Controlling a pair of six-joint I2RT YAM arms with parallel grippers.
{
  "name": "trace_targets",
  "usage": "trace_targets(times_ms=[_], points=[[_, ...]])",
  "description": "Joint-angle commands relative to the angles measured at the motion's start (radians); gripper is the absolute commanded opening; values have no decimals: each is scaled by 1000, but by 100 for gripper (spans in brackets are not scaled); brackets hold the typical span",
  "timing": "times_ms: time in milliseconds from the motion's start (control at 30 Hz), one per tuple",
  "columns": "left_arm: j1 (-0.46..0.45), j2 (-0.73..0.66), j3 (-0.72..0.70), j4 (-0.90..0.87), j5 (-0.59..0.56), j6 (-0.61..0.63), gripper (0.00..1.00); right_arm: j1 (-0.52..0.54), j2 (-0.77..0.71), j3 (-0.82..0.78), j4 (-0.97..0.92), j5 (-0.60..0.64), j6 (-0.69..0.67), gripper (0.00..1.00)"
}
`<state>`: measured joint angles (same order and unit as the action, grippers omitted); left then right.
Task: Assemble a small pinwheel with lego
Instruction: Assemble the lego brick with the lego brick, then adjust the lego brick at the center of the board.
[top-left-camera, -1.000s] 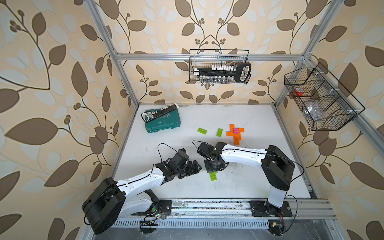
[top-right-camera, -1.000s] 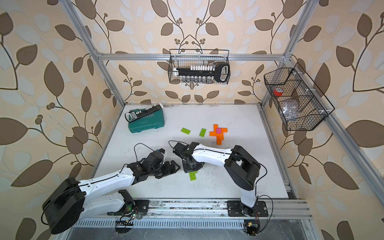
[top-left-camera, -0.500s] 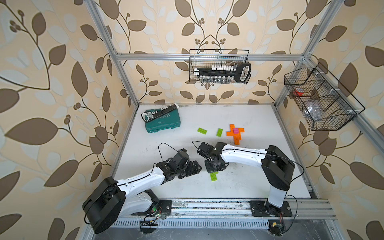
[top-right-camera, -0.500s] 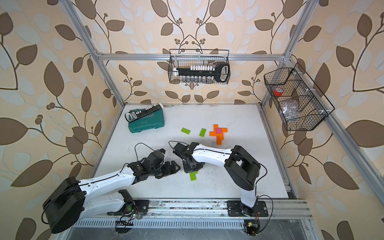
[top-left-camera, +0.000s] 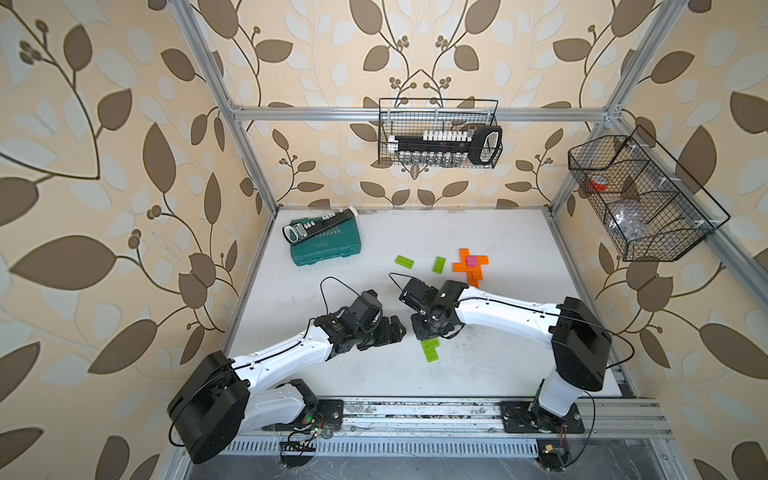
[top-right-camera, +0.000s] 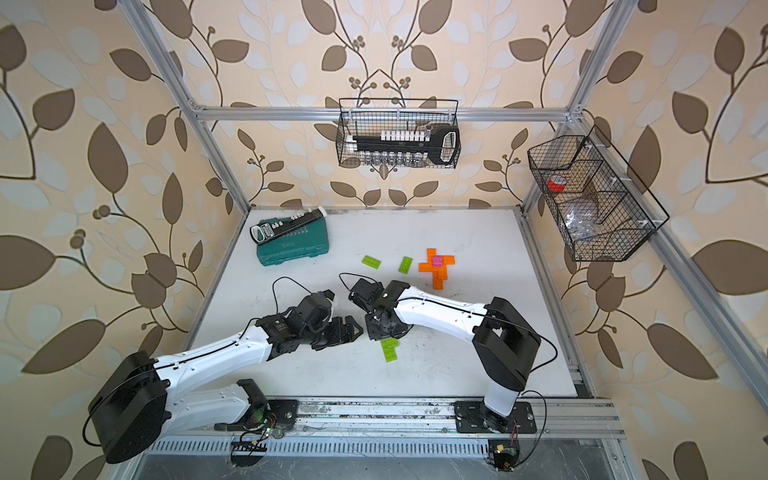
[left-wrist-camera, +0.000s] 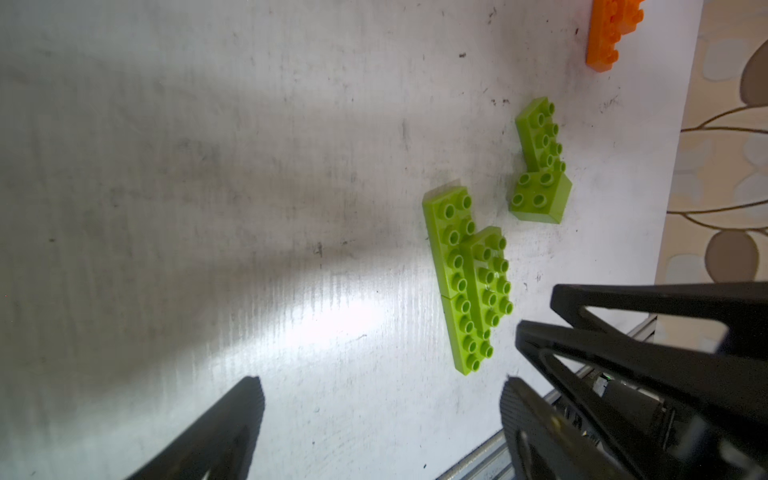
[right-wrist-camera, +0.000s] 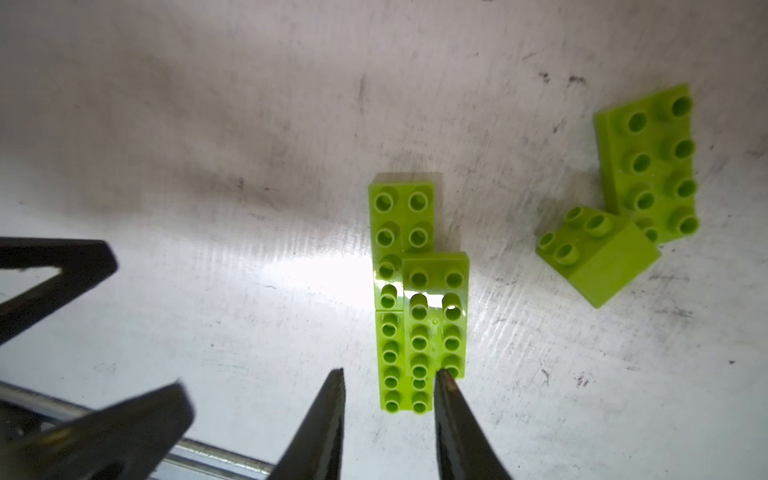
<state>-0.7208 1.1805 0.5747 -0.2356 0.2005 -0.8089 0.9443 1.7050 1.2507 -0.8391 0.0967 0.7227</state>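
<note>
I see my right jaws narrowly parted, tips at one end of the lime lego stack (right-wrist-camera: 417, 324): one brick offset atop two end-to-end. My left jaws stand wide.

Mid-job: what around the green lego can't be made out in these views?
- Green stack: far end under the right gripper in both top views.
- Green brick pair: missing from both top views, likely under the right arm.
- Right wrist view: a fingertip overlaps the stack's end; contact unclear.
- Orange lego: cut by the left wrist view's edge.
</note>
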Motion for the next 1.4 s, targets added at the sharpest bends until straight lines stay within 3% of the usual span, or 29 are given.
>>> trace_targets(times_ms=[0, 267, 433, 633, 867, 1133, 1267, 1367], points=[[-6, 43, 73, -44, -15, 77, 89, -49, -66, -46, 5, 9, -51, 33], [-64, 252, 308, -145, -66, 214, 87, -271, -133, -147, 20, -72, -204, 27], [-86, 427, 449, -143, -34, 250, 79, -386, -110, -163, 41, -116, -300, 21], [-88, 545, 553, -119, -15, 250, 75, -440, -26, -96, 17, -150, -413, 16], [-85, 571, 591, -99, -22, 237, 75, -443, 45, -26, -18, -118, -462, 17], [-66, 518, 556, -105, -40, 236, 75, -445, 99, -5, -32, -98, -460, 37], [-60, 482, 524, -105, -51, 230, 75, -444, 99, -7, -53, -31, -431, 37], [-57, 457, 503, -111, -60, 227, 75, -442, 93, -16, -55, -63, -431, 35]])
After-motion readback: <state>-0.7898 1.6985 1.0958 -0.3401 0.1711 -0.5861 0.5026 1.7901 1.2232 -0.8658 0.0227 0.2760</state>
